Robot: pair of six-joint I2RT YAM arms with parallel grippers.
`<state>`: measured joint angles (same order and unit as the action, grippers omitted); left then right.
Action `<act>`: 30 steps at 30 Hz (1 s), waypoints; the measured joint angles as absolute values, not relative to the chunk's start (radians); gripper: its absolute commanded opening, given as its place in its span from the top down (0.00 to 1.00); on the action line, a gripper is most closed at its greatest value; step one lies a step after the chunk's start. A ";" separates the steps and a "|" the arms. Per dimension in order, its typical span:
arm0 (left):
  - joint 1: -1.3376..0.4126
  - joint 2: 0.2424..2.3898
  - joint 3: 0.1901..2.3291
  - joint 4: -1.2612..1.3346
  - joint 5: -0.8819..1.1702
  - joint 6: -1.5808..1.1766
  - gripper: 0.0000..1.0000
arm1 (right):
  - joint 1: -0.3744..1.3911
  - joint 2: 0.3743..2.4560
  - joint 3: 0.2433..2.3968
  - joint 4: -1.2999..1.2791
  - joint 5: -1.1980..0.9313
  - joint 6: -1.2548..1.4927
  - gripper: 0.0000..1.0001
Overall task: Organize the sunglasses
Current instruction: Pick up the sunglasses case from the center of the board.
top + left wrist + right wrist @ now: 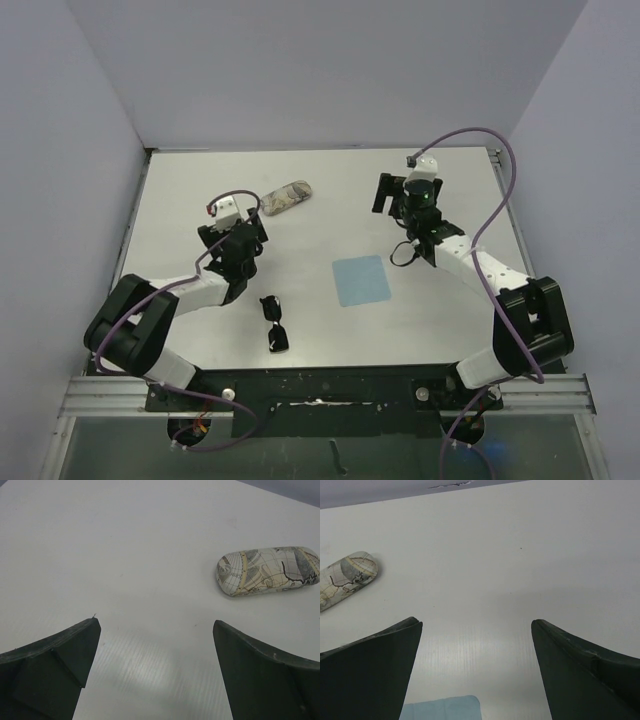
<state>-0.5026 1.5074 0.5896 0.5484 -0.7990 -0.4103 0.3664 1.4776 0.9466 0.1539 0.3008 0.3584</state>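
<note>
now | sunglasses (276, 325): black frame, dark lenses | left claw (155, 625), right claw (477, 625): spread, empty

One pair of sunglasses (277, 328), one case (287, 196) (map-printed, closed), and one light blue cloth (361, 280).

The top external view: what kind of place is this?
Most likely a robot laboratory test cell: a plain white table boxed in by blank walls, the left arm and right arm mounted at a metal rail, and three props only: sunglasses, case, blue cloth.
</note>
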 measured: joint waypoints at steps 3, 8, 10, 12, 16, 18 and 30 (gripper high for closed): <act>-0.498 1.520 0.611 0.539 -0.794 -0.421 0.09 | 0.366 1.487 0.973 0.144 0.271 0.358 0.02; -0.466 1.520 0.612 0.542 -0.748 -0.441 0.11 | 0.366 1.527 1.038 0.141 0.223 0.355 0.01; -0.450 1.521 0.615 0.538 -0.733 -0.445 0.11 | 0.366 1.536 1.045 0.141 0.201 0.355 0.03; -0.443 1.531 0.633 0.526 -0.726 -0.448 0.11 | 0.368 1.550 1.053 0.137 0.177 0.358 0.03; -0.443 1.562 0.672 0.507 -0.721 -0.470 0.11 | 0.368 1.632 1.147 0.093 0.118 0.367 0.05; -0.442 1.567 0.673 0.501 -0.720 -0.479 0.11 | 0.371 1.694 1.229 0.062 0.083 0.374 0.06; -0.360 1.569 0.664 0.490 -0.629 -0.506 0.11 | 0.448 1.969 1.591 -0.095 -0.037 0.429 0.09</act>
<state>-0.3599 1.5692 0.6643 0.4900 -0.6289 -0.5064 0.4477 1.9686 1.5909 -0.0948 -0.0368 0.4290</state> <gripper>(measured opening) 0.894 0.916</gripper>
